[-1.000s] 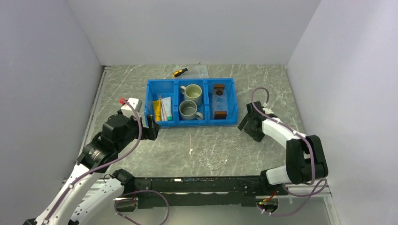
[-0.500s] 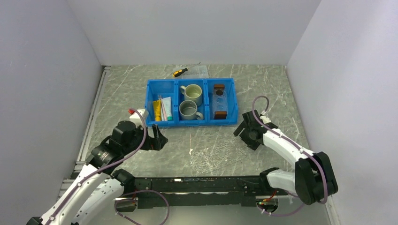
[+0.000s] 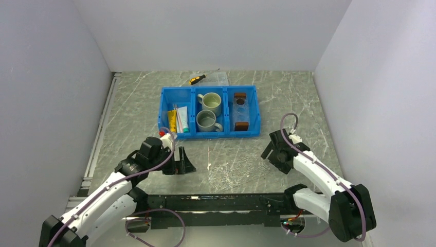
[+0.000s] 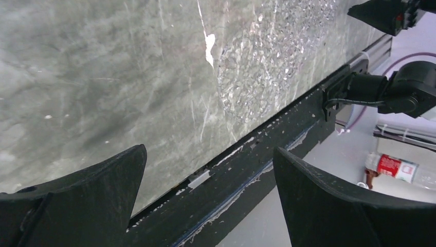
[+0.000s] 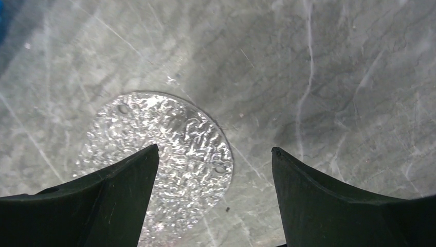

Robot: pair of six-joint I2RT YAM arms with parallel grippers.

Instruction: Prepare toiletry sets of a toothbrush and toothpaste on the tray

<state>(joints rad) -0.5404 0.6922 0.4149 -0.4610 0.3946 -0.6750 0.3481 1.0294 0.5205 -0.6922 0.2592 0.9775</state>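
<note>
The left gripper (image 3: 183,165) stands fully open over the table (image 3: 231,159) near its front edge, holding nothing. The right gripper (image 3: 271,151) is also wide open and empty. The tray (image 3: 240,110) lies on the table in front of the blue bin (image 3: 211,135), the toothpaste (image 3: 182,120) in the bin's left compartment.

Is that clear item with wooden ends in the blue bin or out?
In: the clear wooden-ended item lies in the blue plastic bin's right compartment.
</note>
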